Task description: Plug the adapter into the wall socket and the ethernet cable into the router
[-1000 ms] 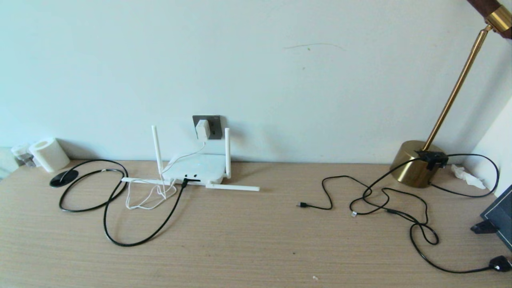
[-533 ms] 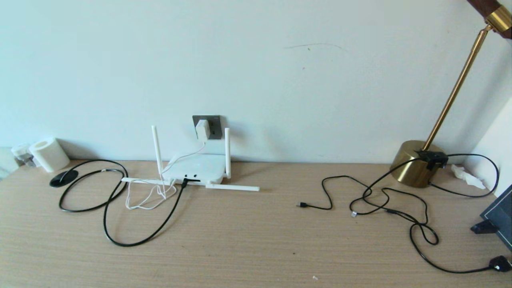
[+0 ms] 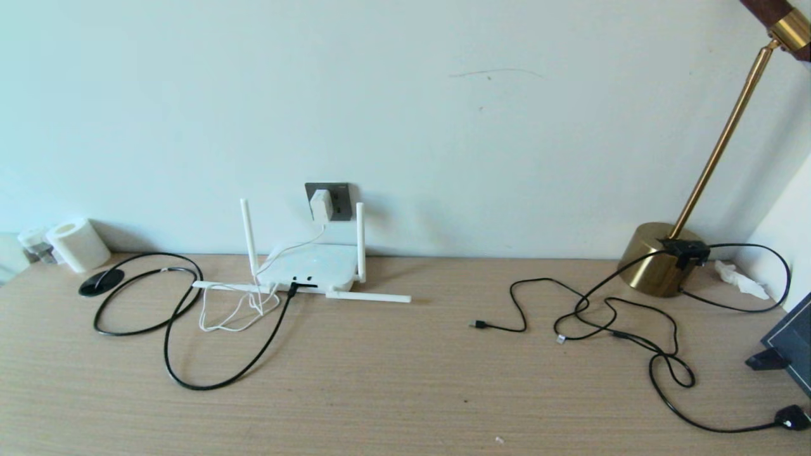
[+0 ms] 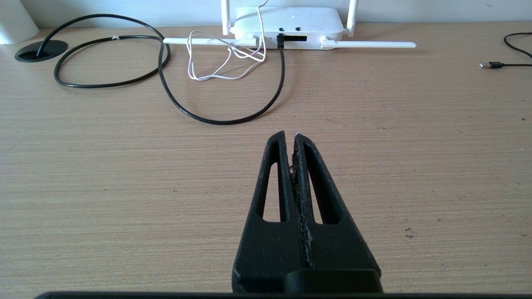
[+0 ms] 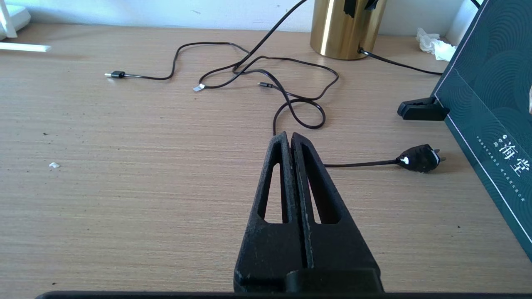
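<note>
The white adapter sits in the dark grey wall socket, its thin white cord looping down beside the router. The white router lies flat against the wall with two antennas upright and two lying flat. The black ethernet cable curves across the desk and its connector is in a port on the router's front edge, also seen in the left wrist view as the connector. My left gripper is shut and empty, well back from the router. My right gripper is shut and empty above the right side of the desk.
A gold lamp base stands at the back right with thin black cords tangled before it and a black plug. A dark teal box stands at the far right. A white roll and a black grommet sit at the back left.
</note>
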Controlling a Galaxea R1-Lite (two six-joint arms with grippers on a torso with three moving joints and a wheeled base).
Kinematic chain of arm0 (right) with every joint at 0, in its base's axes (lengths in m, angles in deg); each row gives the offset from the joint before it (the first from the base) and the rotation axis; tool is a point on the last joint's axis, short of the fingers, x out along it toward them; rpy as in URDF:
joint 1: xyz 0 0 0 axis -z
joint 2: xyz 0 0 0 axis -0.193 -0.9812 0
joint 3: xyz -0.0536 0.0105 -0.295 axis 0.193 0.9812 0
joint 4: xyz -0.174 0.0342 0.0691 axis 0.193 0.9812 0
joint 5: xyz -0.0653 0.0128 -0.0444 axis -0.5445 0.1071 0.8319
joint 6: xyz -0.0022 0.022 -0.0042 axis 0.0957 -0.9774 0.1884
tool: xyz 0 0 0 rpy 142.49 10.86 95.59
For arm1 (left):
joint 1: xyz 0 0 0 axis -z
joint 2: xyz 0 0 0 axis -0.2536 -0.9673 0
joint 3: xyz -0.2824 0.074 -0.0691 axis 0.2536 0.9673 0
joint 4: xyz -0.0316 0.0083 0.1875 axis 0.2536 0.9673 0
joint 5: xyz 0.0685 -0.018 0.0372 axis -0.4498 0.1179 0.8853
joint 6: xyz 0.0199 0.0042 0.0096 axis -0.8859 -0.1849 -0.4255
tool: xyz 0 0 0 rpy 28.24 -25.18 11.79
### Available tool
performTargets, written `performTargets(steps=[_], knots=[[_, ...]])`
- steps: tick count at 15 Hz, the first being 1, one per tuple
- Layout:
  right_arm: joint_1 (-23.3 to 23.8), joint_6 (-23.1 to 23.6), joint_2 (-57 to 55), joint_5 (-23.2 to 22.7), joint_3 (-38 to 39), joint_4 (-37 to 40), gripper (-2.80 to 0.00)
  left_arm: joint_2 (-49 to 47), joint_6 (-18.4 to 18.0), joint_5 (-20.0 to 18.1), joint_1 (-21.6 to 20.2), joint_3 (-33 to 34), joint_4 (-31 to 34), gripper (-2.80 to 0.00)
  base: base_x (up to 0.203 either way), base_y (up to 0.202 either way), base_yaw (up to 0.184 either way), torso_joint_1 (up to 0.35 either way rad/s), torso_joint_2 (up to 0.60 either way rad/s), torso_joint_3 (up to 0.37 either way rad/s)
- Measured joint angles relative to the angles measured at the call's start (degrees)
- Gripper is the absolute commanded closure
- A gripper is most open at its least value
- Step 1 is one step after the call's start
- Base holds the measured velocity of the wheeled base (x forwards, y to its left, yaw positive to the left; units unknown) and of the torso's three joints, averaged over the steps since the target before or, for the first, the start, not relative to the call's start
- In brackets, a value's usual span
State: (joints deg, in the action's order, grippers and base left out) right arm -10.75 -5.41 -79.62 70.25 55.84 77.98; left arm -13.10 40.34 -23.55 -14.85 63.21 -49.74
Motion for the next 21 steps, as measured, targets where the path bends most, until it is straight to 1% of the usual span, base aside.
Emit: performTargets(steps=[14, 21], knots=[[0.0, -0.1, 0.0, 0.1, 0.0, -0.4, 0.00, -0.1, 0.0, 0.0, 0.0, 0.0, 0.0, 0.00, 0.000, 0.000, 0.000, 0.000, 0.00, 0.000], [0.0, 1.2, 0.0, 0.3, 0.0, -0.1, 0.00, -0.1, 0.0, 0.0, 0.0, 0.0, 0.0, 0.00, 0.000, 0.000, 0.000, 0.000, 0.00, 0.000]])
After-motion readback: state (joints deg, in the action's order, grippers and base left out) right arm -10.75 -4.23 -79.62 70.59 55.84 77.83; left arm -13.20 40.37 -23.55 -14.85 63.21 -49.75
